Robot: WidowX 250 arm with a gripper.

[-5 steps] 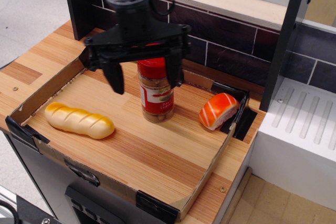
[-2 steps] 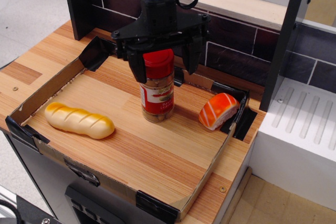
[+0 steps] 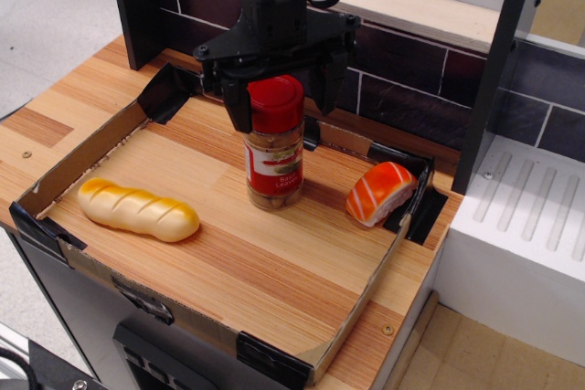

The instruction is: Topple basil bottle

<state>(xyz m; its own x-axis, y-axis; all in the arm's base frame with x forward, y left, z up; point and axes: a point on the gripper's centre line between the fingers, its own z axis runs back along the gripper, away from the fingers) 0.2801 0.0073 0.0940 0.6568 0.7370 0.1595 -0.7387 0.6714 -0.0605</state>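
Toppling the upright basil bottle (image 3: 274, 143) rightward risks striking the sushi piece (image 3: 380, 193), as the wide-open, empty end effector (image 3: 279, 102) straddles its lid.

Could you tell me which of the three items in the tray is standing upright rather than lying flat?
The basil bottle with the red lid, mid-tray beneath the gripper; the bread roll and sushi piece lie low.

Black arm drops in vertical from top edge, wrist straight. Hand (image 3: 282, 98) points down, fingers (image 3: 238, 105) spread wide, one either side of basil bottle (image 3: 274, 143) lid, left one touching it.
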